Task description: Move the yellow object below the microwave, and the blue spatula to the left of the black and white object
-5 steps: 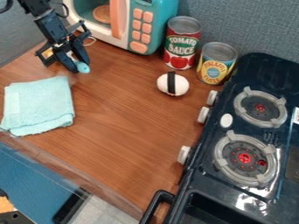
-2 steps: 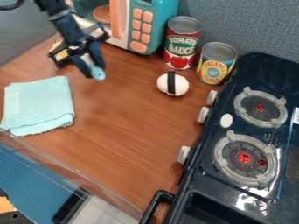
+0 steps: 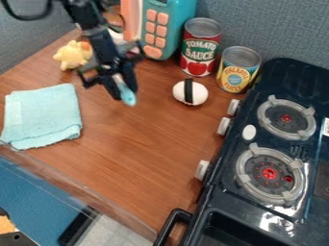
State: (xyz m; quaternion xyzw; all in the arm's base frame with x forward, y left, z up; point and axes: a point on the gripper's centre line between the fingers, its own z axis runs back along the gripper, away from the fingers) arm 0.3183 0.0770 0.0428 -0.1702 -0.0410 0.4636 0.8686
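Blue-grey fabric wall [image 3: 276,29] is set behind a brown wood-grain counter [image 3: 145,149]. Black two-finger claw [image 3: 120,90] is seen at upper left of the view, over the counter; blue spatula [image 3: 129,98] is gripped between its fingers, blue end pointed down. Black-banded white oval object [image 3: 190,92] is located right of the claw in view, apart from the spatula. Yellow toy figure [image 3: 72,55] is placed up and left of the claw, on the counter, ungripped. Teal-and-white toy microwave [image 3: 184,21] is backed by the wall. Red tomato can [image 3: 199,53] and yellow pineapple can [image 3: 236,72] are stood between microwave and dark toy stove [image 3: 276,72]. Folded light-blue cloth [image 3: 42,117] is laid at left.
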